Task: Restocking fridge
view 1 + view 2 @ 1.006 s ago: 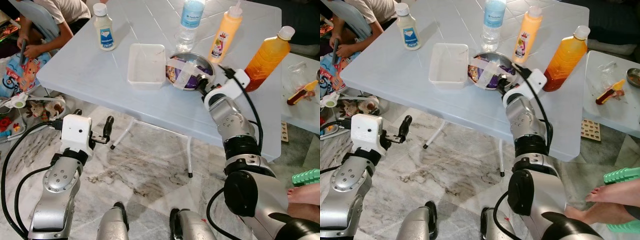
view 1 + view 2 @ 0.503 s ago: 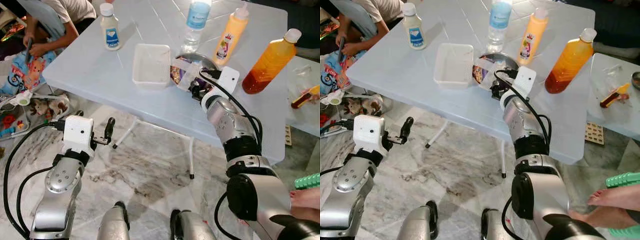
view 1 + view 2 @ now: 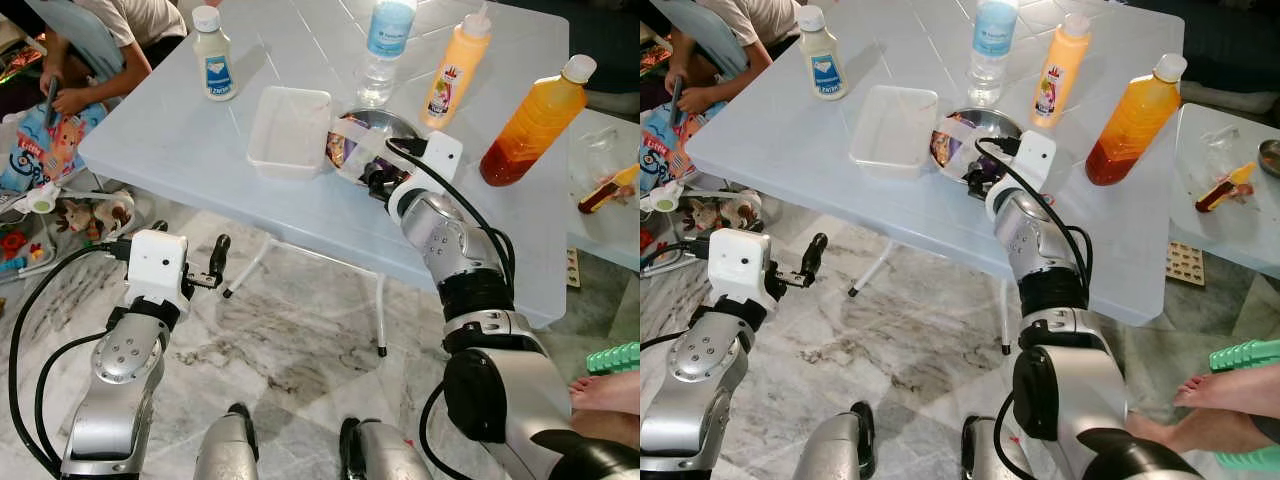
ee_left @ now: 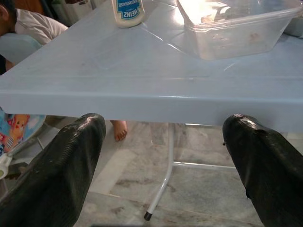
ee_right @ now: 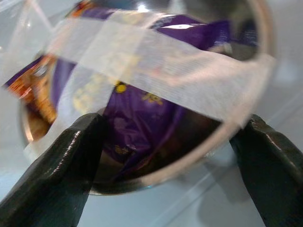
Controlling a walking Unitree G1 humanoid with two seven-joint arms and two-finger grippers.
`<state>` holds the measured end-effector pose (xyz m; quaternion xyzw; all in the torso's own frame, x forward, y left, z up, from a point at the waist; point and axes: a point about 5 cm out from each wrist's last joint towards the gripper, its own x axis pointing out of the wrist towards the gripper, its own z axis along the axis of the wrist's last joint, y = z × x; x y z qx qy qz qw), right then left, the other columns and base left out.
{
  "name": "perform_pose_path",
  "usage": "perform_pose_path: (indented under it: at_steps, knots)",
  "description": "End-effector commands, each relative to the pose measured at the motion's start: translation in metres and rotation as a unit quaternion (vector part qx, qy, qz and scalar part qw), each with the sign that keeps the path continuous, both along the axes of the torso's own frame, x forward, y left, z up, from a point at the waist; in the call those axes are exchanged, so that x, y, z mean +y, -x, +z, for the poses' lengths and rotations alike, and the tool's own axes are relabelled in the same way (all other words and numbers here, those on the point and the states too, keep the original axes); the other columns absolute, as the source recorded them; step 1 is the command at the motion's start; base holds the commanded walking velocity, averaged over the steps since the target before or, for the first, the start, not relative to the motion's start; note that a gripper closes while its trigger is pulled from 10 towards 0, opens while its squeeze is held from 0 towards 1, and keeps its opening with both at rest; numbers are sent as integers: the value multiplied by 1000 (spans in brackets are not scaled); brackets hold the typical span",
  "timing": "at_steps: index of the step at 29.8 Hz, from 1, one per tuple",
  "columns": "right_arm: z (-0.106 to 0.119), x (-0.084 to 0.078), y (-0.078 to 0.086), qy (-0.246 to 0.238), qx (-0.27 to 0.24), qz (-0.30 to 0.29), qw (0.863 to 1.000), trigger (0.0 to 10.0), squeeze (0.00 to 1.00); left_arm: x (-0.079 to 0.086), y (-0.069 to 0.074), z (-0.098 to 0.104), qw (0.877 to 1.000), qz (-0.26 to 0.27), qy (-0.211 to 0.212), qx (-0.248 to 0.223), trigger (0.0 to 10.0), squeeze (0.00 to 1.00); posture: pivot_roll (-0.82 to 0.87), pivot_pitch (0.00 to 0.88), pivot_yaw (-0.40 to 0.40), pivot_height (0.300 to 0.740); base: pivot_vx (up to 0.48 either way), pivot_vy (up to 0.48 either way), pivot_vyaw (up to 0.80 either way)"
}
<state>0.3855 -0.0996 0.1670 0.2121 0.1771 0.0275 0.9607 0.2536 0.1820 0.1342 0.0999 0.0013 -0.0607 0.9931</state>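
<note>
Pale blue plastic folding table (image 3: 190, 140) on thin white metal legs (image 3: 379, 318), standing on grey-veined marble floor tiles (image 3: 290, 360). Second pale table (image 3: 610, 225) just beside it at right. Colourful toys and a baby seat with printed cartoon cloth at left. Green plastic basket (image 3: 612, 357) at right edge. Bright indoor light, with shadows and glare.
</note>
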Motion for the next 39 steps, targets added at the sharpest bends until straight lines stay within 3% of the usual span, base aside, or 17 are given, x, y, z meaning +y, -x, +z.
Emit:
perform_pose_path:
  at_steps: [1,9,15,24,27,33,39]
  knots:
    - [-8,11,6,-5,24,21,999,10000,0,1,0,-1,1000,5,-3,0,10000,0,80,190,-48,740,0,0,0]
    - [-6,16,18,33,-5,47,998,10000,0,1,-1,-2,1000,8,-3,-2,10000,0,77,183,-50,740,0,0,0]
    - [4,16,26,94,-72,81,990,10000,0,0,-2,-2,1000,7,-2,-4,10000,0,71,175,-50,740,0,0,0]
    - [-9,-1,34,110,-45,50,992,10000,0,-1,-4,-2,1000,6,-1,-8,10000,0,67,168,-53,740,0,0,0]
    - [-14,-1,39,88,-30,48,995,10000,0,0,-4,-2,1000,6,0,-9,10000,0,68,164,-53,740,0,0,0]
    - [-6,3,46,116,-76,68,988,10000,0,-1,-4,-2,1000,7,0,-10,10000,0,66,163,-51,740,0,0,0]
    - [11,-12,45,179,-154,31,971,10000,0,-1,-4,-2,1000,7,2,-10,10000,0,61,163,-52,740,0,0,0]
